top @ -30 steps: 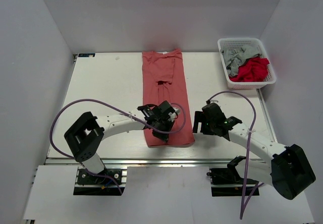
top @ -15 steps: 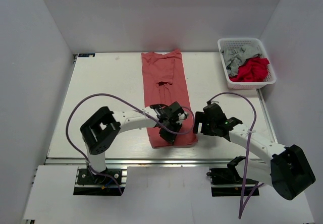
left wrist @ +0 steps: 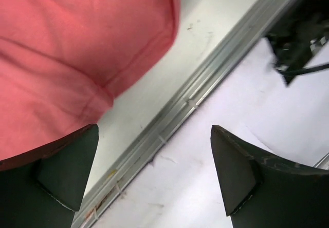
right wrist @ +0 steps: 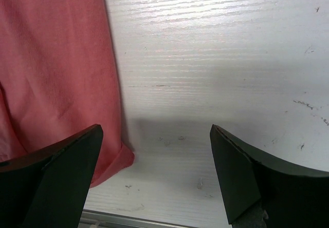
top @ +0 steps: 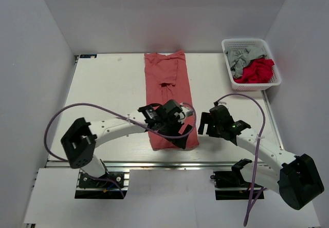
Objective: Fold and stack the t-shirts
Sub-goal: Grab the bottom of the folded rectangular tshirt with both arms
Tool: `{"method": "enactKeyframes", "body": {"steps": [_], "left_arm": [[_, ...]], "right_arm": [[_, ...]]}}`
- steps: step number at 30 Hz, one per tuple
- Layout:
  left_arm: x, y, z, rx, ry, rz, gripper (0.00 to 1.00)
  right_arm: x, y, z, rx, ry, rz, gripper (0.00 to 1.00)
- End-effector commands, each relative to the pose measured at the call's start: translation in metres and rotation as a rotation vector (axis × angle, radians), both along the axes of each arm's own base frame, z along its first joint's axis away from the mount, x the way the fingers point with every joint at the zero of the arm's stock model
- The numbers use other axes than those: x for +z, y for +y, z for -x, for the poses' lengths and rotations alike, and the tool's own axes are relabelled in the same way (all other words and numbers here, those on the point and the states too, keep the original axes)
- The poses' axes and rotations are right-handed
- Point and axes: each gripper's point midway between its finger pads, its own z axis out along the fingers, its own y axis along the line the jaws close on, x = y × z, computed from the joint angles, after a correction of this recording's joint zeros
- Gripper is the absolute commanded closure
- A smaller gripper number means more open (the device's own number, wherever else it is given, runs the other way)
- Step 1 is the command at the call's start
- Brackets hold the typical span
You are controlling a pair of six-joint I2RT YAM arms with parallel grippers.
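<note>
A salmon-red t-shirt (top: 169, 92) lies folded into a long narrow strip down the middle of the table, collar end at the back. My left gripper (top: 184, 135) hovers open over the strip's near right corner. In the left wrist view the t-shirt (left wrist: 67, 48) fills the upper left and nothing lies between the gripper's (left wrist: 154, 179) fingers. My right gripper (top: 204, 127) stands open just right of the strip. In the right wrist view the t-shirt's corner (right wrist: 110, 161) sits beside the left finger, and bare table lies between the gripper's (right wrist: 154, 179) fingers.
A white basket (top: 230, 79) at the back right holds a grey garment (top: 241, 57) and a red garment (top: 255, 71). The table's metal front rail (left wrist: 175, 110) runs just beyond the shirt's near end. Purple cables loop over both arms.
My left gripper opened and let go of the t-shirt after sliding right along its near end. The right arm barely moved.
</note>
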Motion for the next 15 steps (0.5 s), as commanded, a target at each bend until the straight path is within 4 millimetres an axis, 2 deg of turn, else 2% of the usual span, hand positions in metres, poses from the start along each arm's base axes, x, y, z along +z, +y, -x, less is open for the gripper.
{"method": "enactKeyframes", "body": {"steps": [1,3,4,6,7,9,10,12,13,15], "left_arm": [[0.025,0.01,0.004,0.034,-0.043,0.06,0.0],[0.027,0.024,0.009,0.101,-0.041,0.067,0.0],[0.016,0.037,0.006,0.157,-0.046,0.031,0.0],[0.011,0.056,0.005,0.285,-0.027,-0.007,0.0],[-0.001,0.073,0.001,0.349,-0.053,-0.066,0.0],[-0.006,0.09,0.001,0.431,-0.054,-0.097,0.0],[-0.017,0.103,0.002,0.498,-0.053,-0.138,0.03],[-0.021,0.11,-0.003,0.554,-0.071,-0.128,0.06],[-0.026,0.114,0.001,0.578,-0.061,-0.116,0.09],[-0.031,0.112,-0.006,0.616,-0.068,-0.078,0.14]], "right_arm": [[0.01,0.001,-0.005,-0.004,-0.033,-0.02,0.1],[0.011,0.008,-0.004,0.048,-0.039,-0.04,0.1],[0.011,0.013,-0.002,0.079,-0.035,-0.055,0.1],[0.011,0.024,0.002,0.142,-0.026,-0.098,0.1],[0.011,0.027,0.003,0.171,-0.031,-0.101,0.1],[0.008,0.036,0.013,0.239,-0.008,-0.144,0.1],[0.006,0.037,0.014,0.264,-0.01,-0.143,0.1],[0.002,0.044,0.024,0.328,0.015,-0.176,0.1],[0.001,0.045,0.026,0.345,0.018,-0.181,0.1],[-0.004,0.048,0.033,0.361,0.045,-0.201,0.1]]}}
